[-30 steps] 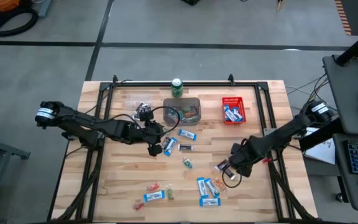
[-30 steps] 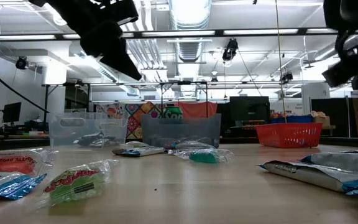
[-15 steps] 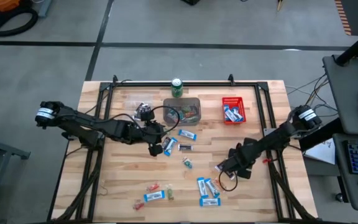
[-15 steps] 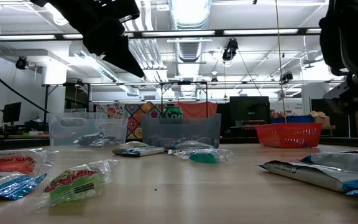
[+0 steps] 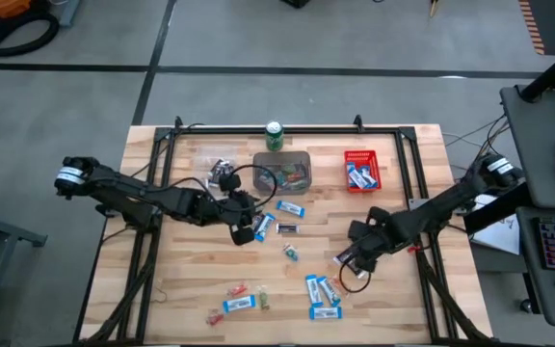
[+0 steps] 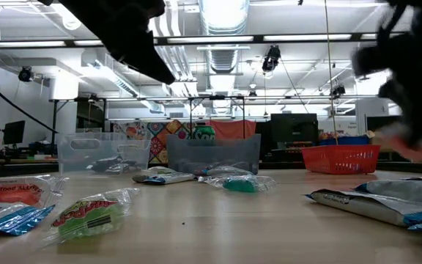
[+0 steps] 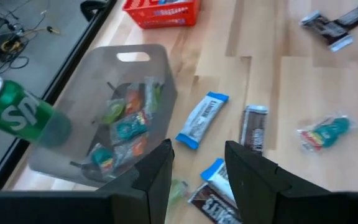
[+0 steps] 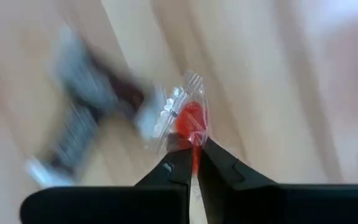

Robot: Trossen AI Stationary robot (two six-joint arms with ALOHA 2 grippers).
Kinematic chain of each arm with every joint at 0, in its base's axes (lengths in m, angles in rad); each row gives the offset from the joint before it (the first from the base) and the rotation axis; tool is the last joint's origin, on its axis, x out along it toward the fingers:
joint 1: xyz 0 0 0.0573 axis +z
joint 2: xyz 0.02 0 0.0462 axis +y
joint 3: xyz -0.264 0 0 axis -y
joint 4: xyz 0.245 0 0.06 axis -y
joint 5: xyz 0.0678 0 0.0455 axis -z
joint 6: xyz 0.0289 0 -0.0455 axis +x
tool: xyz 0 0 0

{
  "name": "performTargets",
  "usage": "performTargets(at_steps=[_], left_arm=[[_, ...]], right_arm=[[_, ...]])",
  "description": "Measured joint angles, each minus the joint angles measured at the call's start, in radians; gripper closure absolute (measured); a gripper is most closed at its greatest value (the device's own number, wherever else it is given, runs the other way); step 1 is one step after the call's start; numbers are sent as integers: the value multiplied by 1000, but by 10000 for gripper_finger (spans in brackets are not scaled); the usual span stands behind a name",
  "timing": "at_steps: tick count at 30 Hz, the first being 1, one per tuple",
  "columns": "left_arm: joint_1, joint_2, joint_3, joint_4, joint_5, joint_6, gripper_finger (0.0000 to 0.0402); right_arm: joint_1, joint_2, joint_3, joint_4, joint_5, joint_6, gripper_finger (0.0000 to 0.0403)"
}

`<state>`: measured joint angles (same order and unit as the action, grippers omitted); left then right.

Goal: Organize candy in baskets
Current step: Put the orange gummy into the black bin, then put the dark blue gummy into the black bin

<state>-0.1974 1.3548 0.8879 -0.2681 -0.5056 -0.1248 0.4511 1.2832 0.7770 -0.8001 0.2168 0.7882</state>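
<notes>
In the low view, nearest the camera, a green-wrapped sweet (image 6: 88,213) lay at lower left beside red (image 6: 9,192) and blue (image 6: 17,218) wrappers, and blue-and-white mini bars (image 6: 376,203) lay at lower right. In the high view these were the pieces along the bottom of the wooden table (image 5: 191,289): a cluster at lower left (image 5: 239,299) and blue-and-white bars at lower centre (image 5: 321,294).

Right of centre in the high view, the right gripper (image 5: 355,255) sat low over the table near a dark mini bar (image 5: 344,257). Its wrist view showed the two fingers pinched together on the clear wrapper of a red sweet (image 8: 190,118); the blurred background left its height above the wood unclear, possibly just lifted.

At centre left, the left gripper (image 5: 242,232) hovered with fingers parted and nothing between them, above a blue-and-white bar and dark bars (image 7: 253,127); a teal piece (image 7: 325,132) lay apart at the right of that wrist view.

Farther back, along the upper part of the table, stood the clear basket (image 5: 218,172), the grey basket (image 5: 303,157) holding small red, green and teal pieces, and the red basket (image 5: 348,180) holding blue-and-white bars. The green can (image 5: 275,136) stood just behind the grey basket
</notes>
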Motion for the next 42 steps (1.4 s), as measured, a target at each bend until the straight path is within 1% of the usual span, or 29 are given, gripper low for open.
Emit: performTargets(at_steps=[2,4,6,8,10,12,14,17,19,21,26,33,37,40,42], left_arm=[[-17,0,0,11,0,0,269],[-37,0,0,23,0,0,269],[-56,0,0,38,1,-1,269],[-75,0,0,49,1,-7,269],[-92,0,0,52,1,-15,269],[-106,0,0,51,1,-22,269],[-116,0,-4,54,1,-39,269],[-124,0,-14,53,1,-65,269],[-126,0,-22,52,1,-84,269],[-127,1,-31,51,1,-106,269],[-130,21,-36,50,1,-120,269],[-130,58,-36,57,1,-104,269],[-130,81,-36,72,1,-102,269],[-130,98,-36,76,1,-102,269],[-130,109,-35,76,1,-102,269]], right_arm=[[-4,-39,0,140,107,-57,391],[-17,-63,0,291,212,-153,391],[-45,-67,0,464,317,-286,391],[-85,-62,-2,649,388,-438,391],[-141,-36,-2,852,408,-571,391],[-204,1,-2,1024,413,-668,391],[-264,51,-2,1196,415,-729,390],[-346,127,-3,1348,415,-756,390],[-397,169,-4,1389,414,-726,390],[-439,210,-4,1421,404,-647,390],[-498,275,-4,1405,372,-556,382],[-518,303,-4,1394,324,-500,346],[-517,296,-3,1377,321,-493,344],[-523,292,2,1376,289,-492,343],[-528,292,2,1373,288,-492,343]])
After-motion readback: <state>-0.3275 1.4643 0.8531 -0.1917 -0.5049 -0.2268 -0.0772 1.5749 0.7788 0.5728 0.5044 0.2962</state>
